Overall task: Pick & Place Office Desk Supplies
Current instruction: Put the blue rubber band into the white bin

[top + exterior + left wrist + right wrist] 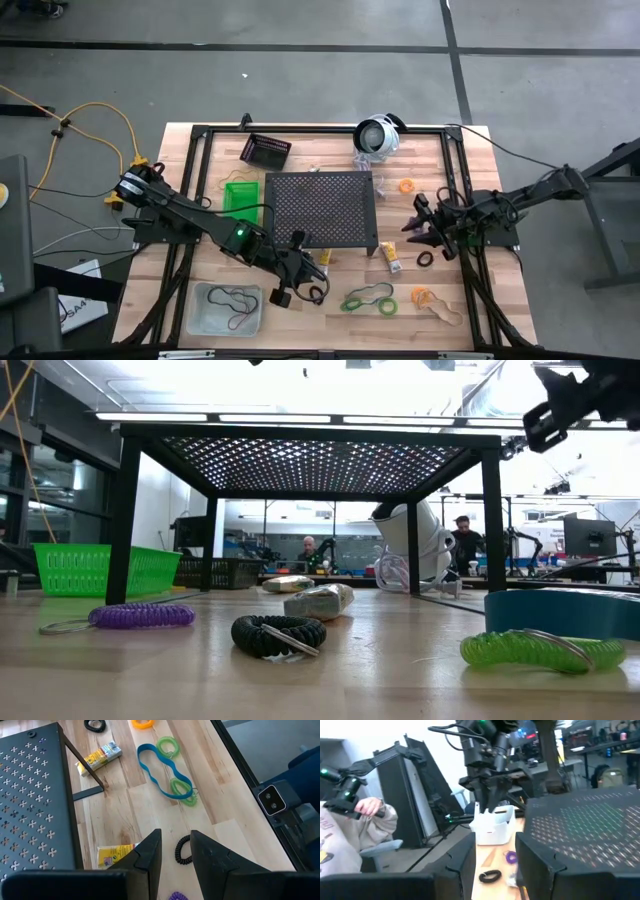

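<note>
My left gripper [292,282] hangs open above the table's near part, nothing between its fingers [176,851]. On the wood below it lie a black coil loop [183,851], a purple loop [175,896] and a yellow tube [114,855]. Farther right lie a blue band [161,769] with green coil loops [183,787], a second yellow tube [390,257] and a black ring [425,259]. My right gripper [420,226] is open, raised at the table's right, pointing level toward the left [495,855]. The clear bin [228,308] holds black bands.
The black perforated stand [322,208] fills the table's middle. The green bin [240,196] and black bin [266,150] stand at its far left, a white round device [378,135] at the back. Orange loops [422,296] and a tan band [446,315] lie front right. A person [355,835] sits beyond the table.
</note>
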Controlling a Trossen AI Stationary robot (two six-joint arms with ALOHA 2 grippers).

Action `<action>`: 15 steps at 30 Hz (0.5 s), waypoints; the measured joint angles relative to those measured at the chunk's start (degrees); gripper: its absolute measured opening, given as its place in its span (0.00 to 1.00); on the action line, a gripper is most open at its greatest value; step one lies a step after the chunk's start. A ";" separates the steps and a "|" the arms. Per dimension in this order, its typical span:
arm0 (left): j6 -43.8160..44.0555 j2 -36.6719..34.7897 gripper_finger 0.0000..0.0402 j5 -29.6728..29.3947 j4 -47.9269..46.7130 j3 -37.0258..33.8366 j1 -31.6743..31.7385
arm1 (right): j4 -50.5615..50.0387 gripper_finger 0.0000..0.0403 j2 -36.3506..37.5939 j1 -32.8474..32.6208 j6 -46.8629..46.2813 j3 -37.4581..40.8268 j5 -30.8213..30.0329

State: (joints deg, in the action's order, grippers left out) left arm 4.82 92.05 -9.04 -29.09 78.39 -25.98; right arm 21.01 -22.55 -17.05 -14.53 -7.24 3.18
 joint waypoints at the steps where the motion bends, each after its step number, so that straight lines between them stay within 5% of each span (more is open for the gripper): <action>1: 0.00 0.00 0.24 0.00 0.01 0.00 0.00 | 0.48 0.31 -1.72 -0.59 0.53 -1.06 0.00; 15: 0.15 0.02 0.24 0.00 -0.01 0.00 0.00 | 0.24 0.31 -30.81 -9.82 8.49 -19.03 -0.40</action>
State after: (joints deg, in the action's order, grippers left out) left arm 4.97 92.07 -9.04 -29.10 78.39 -25.98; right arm 21.26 -53.35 -26.87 -6.04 -26.26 2.78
